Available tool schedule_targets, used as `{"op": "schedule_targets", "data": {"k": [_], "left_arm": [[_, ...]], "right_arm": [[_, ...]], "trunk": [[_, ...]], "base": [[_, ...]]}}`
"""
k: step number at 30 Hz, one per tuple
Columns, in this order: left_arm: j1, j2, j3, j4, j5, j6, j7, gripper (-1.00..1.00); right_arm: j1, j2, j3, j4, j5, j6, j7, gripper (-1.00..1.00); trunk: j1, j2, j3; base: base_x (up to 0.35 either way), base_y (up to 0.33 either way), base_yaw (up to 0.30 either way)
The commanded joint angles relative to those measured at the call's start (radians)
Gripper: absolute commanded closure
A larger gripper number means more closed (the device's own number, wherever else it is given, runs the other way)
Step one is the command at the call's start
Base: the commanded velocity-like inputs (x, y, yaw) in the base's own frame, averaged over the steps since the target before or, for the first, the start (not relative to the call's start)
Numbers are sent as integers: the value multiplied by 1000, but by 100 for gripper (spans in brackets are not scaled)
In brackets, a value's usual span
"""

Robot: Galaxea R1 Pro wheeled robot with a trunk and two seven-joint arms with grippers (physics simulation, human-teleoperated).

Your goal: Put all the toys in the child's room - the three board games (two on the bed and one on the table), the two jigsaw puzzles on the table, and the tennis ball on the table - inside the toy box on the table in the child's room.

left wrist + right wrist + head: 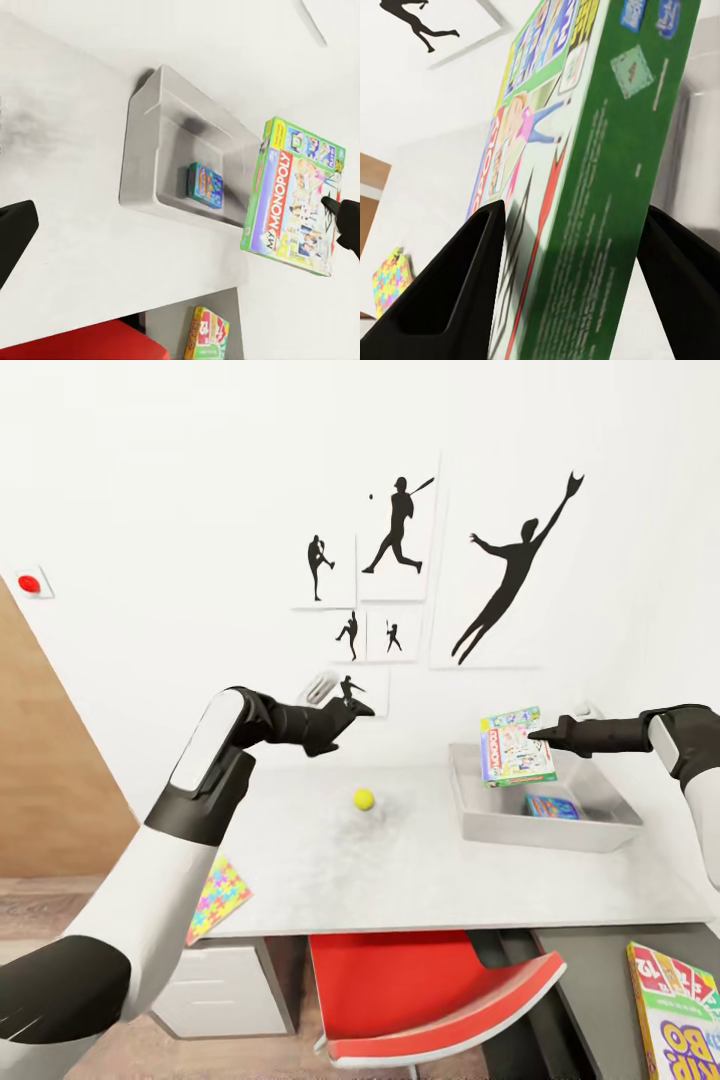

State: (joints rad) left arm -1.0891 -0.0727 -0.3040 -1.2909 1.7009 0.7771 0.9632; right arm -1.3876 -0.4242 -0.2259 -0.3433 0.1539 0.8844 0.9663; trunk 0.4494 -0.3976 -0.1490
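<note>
Right claw (570, 225): both dark fingers clamp the green-white-red "My Monopoly" board game box (516, 746), one on its printed face, one on its back.
Held box: tilted in the air, over the far-left part of the shallow light-grey toy box (490, 815).
Left wrist view adds: the game's title and the right claw's fingertip (343, 217) pressed on its cover.
Toy box contents: a small blue board game box (205, 184) lies flat on the floor of the bin, below the right claw.
Left claw (350, 712): raised above the light-grey surface (420, 870); cannot tell how wide it stands.
Tennis ball (364, 799): small yellow-green ball on the surface, below the left claw.
Jigsaw puzzle (219, 895): bright multicoloured sheet overhanging the surface's near-left edge.
Skip-Bo box (676, 1010): on the dark-grey section, near the right arm.
</note>
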Motion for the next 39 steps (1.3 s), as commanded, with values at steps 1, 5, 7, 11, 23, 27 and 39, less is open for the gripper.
{"op": "schedule_targets", "data": {"k": [1, 5, 7, 11, 23, 27, 39], "left_arm": [[-11, -2, -1, 5, 14, 1, 18, -100], [-28, -5, -3, 19, 25, 1, 34, -100], [-32, -6, -4, 23, 27, 1, 37, -100], [-37, -6, -5, 33, 27, 1, 44, -100], [-37, -5, -7, 51, 30, 2, 50, -100], [-36, -5, -8, 58, 30, 2, 50, -100], [-36, -5, -9, 69, 29, 2, 51, -100]], "right_arm": [[-1, 0, -8, -1, 9, 5, 6, 100], [-2, -1, -8, -1, 9, 5, 6, 100], [-2, -2, -8, -1, 9, 5, 6, 100], [-2, -4, -9, -2, 9, 4, 6, 100], [0, -11, -10, -23, 8, -3, 7, 100], [7, -13, -12, -69, 4, -11, 6, 100], [7, -14, -18, -113, 0, -14, 5, 100]], "trunk": [[1, -2, -4], [1, -2, -11], [1, -2, -14], [1, -2, -20], [1, -2, -40], [1, -2, -44], [1, -2, -47]], "base": [[0, 0, 0], [0, 0, 0], [0, 0, 0], [0, 0, 0], [0, 0, 0], [0, 0, 0], [0, 0, 0]]}}
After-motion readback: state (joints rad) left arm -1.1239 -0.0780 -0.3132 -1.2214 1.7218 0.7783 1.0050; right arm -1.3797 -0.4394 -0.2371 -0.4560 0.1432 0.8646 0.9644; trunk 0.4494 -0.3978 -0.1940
